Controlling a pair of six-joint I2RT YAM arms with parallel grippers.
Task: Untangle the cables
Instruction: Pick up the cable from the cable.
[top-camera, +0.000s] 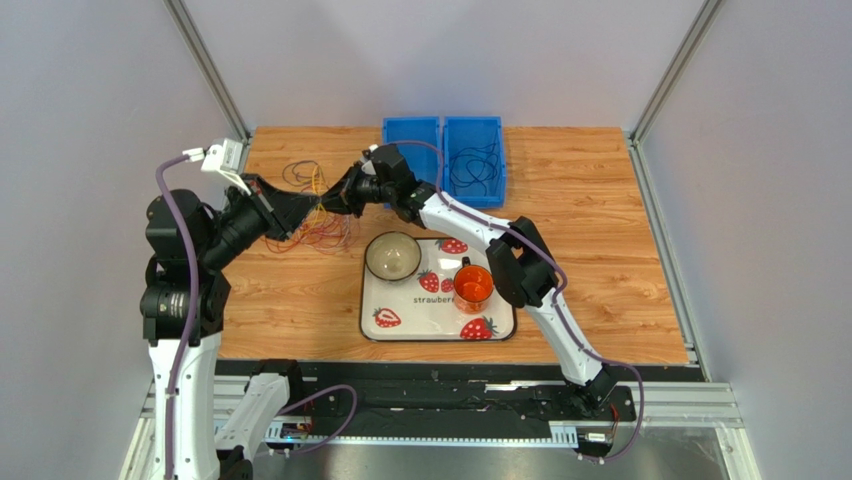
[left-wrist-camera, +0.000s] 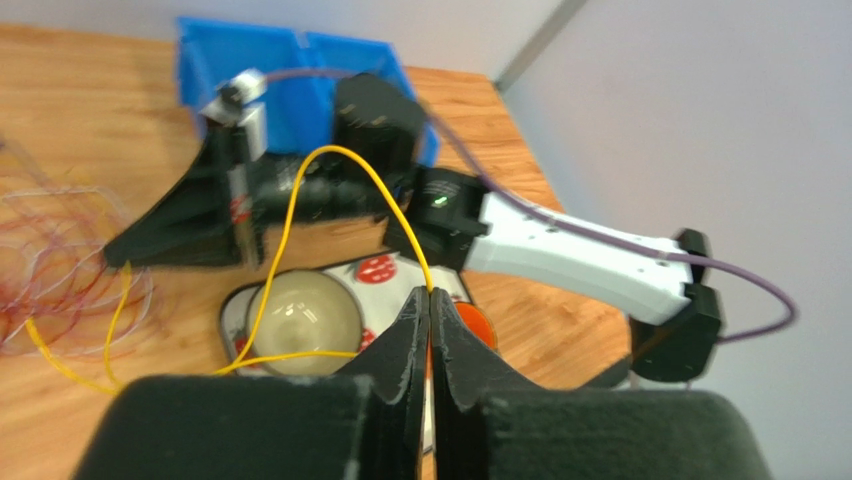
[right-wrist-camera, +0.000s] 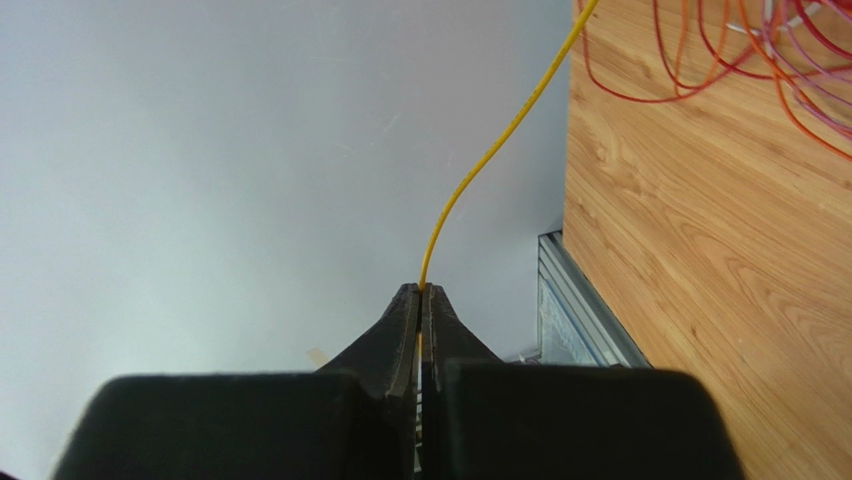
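L claw (left-wrist-camera: 430, 292) fully shut, tips pinching a yellow cable (left-wrist-camera: 340, 152), which arcs up from the tips & drops back toward the desk (top-camera: 600, 250). R claw (right-wrist-camera: 421, 288) also shut tight w/ the yellow cable nipped at its tips, running off toward the red/orange loops. L claw sits well higher than R, both over the tangle of cables (top-camera: 320, 230), which lies on the desk's back-left part, left of two blue bins (top-camera: 443, 150). A dark cable (top-camera: 475, 165) is coiled in the right bin. Tray (top-camera: 500, 328) w/ bowl (top-camera: 392, 256) & orange cup (top-camera: 473, 285) sits near, front-right of the tangle.
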